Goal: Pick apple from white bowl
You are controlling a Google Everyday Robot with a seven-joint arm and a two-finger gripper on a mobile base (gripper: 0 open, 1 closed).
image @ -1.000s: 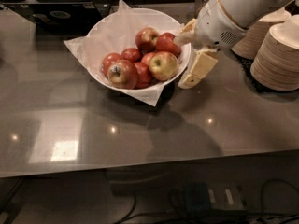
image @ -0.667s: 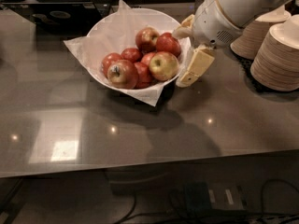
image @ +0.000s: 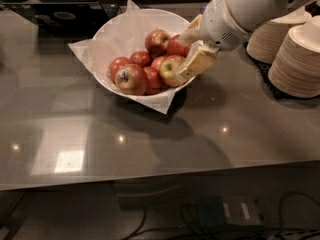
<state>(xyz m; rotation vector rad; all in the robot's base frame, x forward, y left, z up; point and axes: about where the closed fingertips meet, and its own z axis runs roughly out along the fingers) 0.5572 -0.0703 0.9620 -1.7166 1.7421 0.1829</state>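
Note:
The white bowl (image: 120,34), lined with crinkled white paper, stands on the grey counter and holds several apples. The apple (image: 169,70), pale yellow-green with a red blush, lies at the bowl's front right. Darker red apples (image: 156,40) lie behind it and a streaked one (image: 131,79) to its left. My gripper (image: 194,44) reaches in over the bowl's right rim. It is open. Its near cream fingertip (image: 199,63) lies against the pale apple's right side, its far fingertip (image: 194,23) is beyond a red apple (image: 176,47).
Stacks of tan paper bowls (image: 299,59) stand at the right on a dark mat, close behind my arm (image: 245,6). A dark tray (image: 55,16) lies at the back left. The counter's front edge (image: 150,179) runs across below.
My gripper has moved left, from beside the bowl's right rim to over the rim and among the apples. The apples and bowl have not moved.

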